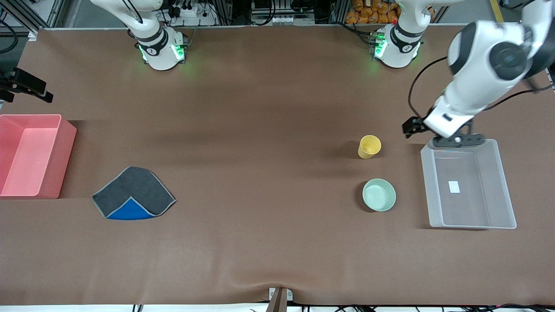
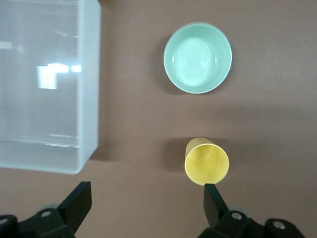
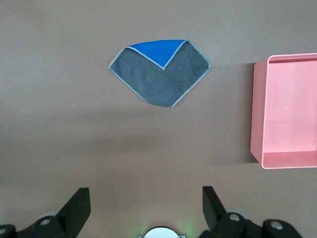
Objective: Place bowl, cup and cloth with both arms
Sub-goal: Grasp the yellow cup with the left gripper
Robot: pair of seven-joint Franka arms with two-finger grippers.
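The yellow cup (image 1: pixel 369 146) stands upright on the table toward the left arm's end, also in the left wrist view (image 2: pixel 207 161). The mint green bowl (image 1: pixel 379 195) sits nearer the front camera than the cup, and shows in the left wrist view (image 2: pixel 197 57). The dark grey cloth (image 1: pixel 133 193), one corner folded to show blue, lies toward the right arm's end, also in the right wrist view (image 3: pixel 161 73). My left gripper (image 1: pixel 429 128) hangs open and empty in the air between the cup and the clear bin (image 2: pixel 147 198). My right gripper (image 3: pixel 147 203) is open and empty, high up near its base.
A clear plastic bin (image 1: pixel 503 186) stands at the left arm's end beside the bowl, also in the left wrist view (image 2: pixel 91 99). A pink bin (image 1: pixel 60 160) stands at the right arm's end beside the cloth, also in the right wrist view (image 3: pixel 257 114).
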